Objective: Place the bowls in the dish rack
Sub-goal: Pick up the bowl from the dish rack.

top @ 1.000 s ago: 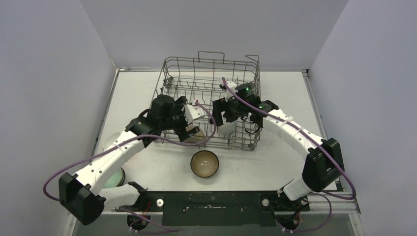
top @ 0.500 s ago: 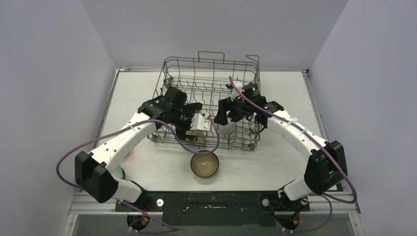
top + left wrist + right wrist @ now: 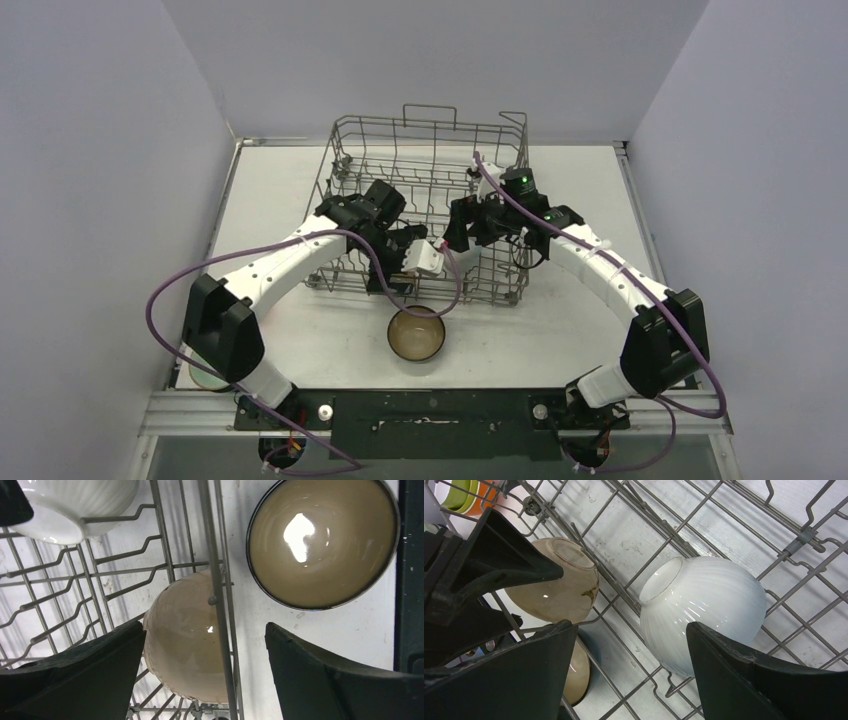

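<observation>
The left gripper (image 3: 206,640) hangs with its jaws wide apart over the dish rack's (image 3: 428,128) near wall. A brown bowl (image 3: 320,542) sits just outside the rack and a beige bowl (image 3: 182,640) lies just inside. Deeper in the rack, the right gripper (image 3: 631,630), jaws also apart, straddles a white bowl (image 3: 706,607) on its side.

The rack's (image 3: 428,128) near wall runs between the left gripper's (image 3: 205,627) wide fingers, beside the beige bowl (image 3: 182,640). The white bowl (image 3: 709,610) sits under the spread right gripper (image 3: 631,626). The far rows stand open from above. A brown bowl (image 3: 416,334) occupies the table (image 3: 520,330) in front.
</observation>
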Controlling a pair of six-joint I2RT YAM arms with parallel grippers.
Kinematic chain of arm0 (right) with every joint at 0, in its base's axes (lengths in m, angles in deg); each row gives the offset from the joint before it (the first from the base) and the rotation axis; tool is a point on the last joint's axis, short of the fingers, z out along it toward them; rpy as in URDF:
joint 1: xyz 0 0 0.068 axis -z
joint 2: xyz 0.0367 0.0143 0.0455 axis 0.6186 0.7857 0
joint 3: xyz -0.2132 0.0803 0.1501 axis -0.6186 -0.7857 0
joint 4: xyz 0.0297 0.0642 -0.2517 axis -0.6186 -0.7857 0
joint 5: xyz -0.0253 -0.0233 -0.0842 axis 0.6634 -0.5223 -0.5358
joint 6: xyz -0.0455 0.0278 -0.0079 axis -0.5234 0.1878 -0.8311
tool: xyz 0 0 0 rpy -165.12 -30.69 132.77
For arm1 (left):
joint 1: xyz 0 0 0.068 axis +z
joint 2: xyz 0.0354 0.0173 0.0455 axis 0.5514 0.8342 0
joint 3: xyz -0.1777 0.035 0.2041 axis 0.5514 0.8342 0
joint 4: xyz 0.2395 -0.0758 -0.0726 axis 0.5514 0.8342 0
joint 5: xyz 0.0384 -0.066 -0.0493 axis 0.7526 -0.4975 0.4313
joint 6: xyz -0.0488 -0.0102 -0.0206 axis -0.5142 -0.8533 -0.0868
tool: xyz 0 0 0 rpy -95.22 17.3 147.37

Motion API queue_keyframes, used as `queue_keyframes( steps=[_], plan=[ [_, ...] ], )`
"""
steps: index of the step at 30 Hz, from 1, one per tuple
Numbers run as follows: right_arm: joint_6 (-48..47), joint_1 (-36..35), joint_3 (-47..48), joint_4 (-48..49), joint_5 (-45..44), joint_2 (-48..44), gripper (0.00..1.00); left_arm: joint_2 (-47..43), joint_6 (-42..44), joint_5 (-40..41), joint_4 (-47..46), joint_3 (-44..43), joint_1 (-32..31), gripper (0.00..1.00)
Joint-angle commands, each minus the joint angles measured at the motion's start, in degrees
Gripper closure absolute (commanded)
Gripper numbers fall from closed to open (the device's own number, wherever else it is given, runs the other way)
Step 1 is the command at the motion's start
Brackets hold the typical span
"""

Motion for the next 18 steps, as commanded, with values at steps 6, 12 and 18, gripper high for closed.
queue_keyframes(
  steps=[6, 12, 18],
  plan=[
    [-0.4, 0.8, -0.3, 3.3, 1.5, -3.0, 0.17, -7.8, -9.6, 15.4, -17.2, 9.6, -2.9, 0.29],
    [-0.2, 1.0, -0.3, 3.4, 1.9, -3.1, 0.17, -13.6, -14.3, 20.1, -28.4, 16.1, -3.9, 0.52],
    [0.3, 1.0, -0.2, 3.6, 2.2, -3.3, 0.17, -17.7, -12.6, 19.9, -29.2, 17.4, -5.0, 0.70]
  ],
)
